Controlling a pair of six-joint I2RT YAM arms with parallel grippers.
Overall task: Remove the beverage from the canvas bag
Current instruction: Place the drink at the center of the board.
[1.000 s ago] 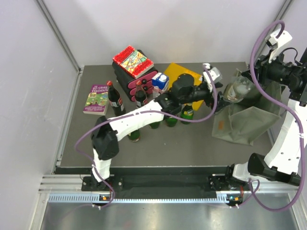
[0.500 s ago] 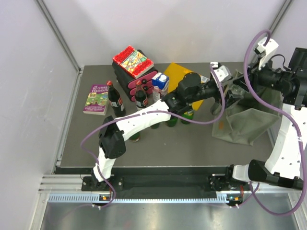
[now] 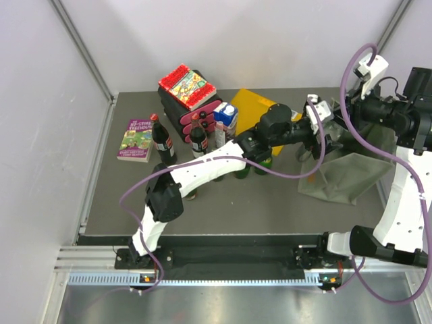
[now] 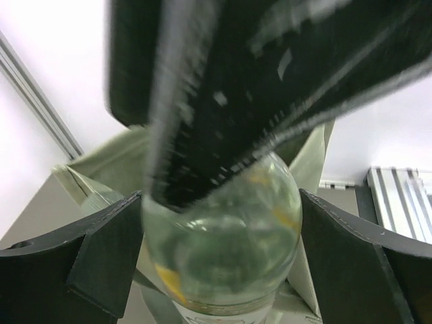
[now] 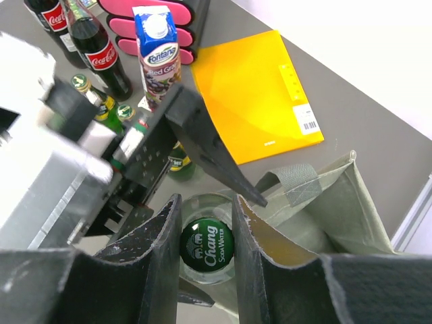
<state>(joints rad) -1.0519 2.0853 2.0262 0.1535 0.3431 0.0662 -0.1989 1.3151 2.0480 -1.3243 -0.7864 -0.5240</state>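
Observation:
The beverage is a clear glass bottle (image 4: 223, 256) with a green Chang cap (image 5: 206, 244). It stands upright at the open mouth of the olive-green canvas bag (image 3: 351, 169), which also shows in the right wrist view (image 5: 337, 223). My right gripper (image 5: 206, 200) is shut on the cap from above. My left gripper (image 4: 221, 196) reaches in from the left, and its jaws, still wide open, are closing around the bottle's body. Its fingers (image 5: 209, 155) show in the right wrist view. In the top view both grippers meet at the bag's left rim (image 3: 332, 125) and partly hide the bottle.
A yellow folder (image 3: 260, 104) lies left of the bag. A juice carton (image 3: 226, 115), cola bottles (image 3: 162, 138) and green bottles (image 3: 263, 160) stand under my left arm. A pink-and-red stack (image 3: 189, 91) and a book (image 3: 138, 138) lie at the back left.
My left gripper has reached further right to the bag's mouth. My right gripper has shifted left over the bottle. The bottle, visible in the top view a second ago, is now partly covered.

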